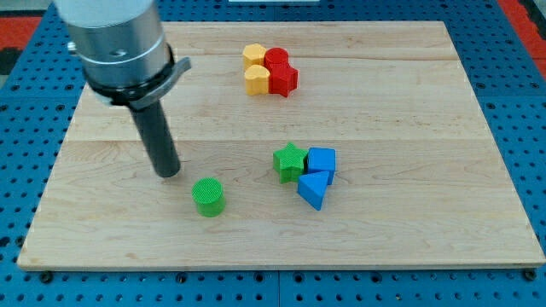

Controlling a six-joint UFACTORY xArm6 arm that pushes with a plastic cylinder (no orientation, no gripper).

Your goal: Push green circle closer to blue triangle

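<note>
At the view's left, the arm's grey metal housing enters from the top edge, which cuts off everything above it. From it the dark rod runs down to my tip, resting on the wooden surface. There is no end effector with jaws here, only the plain rod, so nothing is spread, pressed together or pinching. The tip stands apart from every block, up and to the left of the green circle, with a small gap of bare wood between them.

The green circle sits alone, low on the surface and left of its middle. To its right, well apart, a green star touches a blue cube, and the blue triangle lies just below those two, pressed against them; where one blue block ends and the other begins is hard to make out.

Near the view's top, right of the rod, two yellow blocks and two red blocks are packed tightly together. Their exact shapes are hard to tell, since they partly hide each other.
</note>
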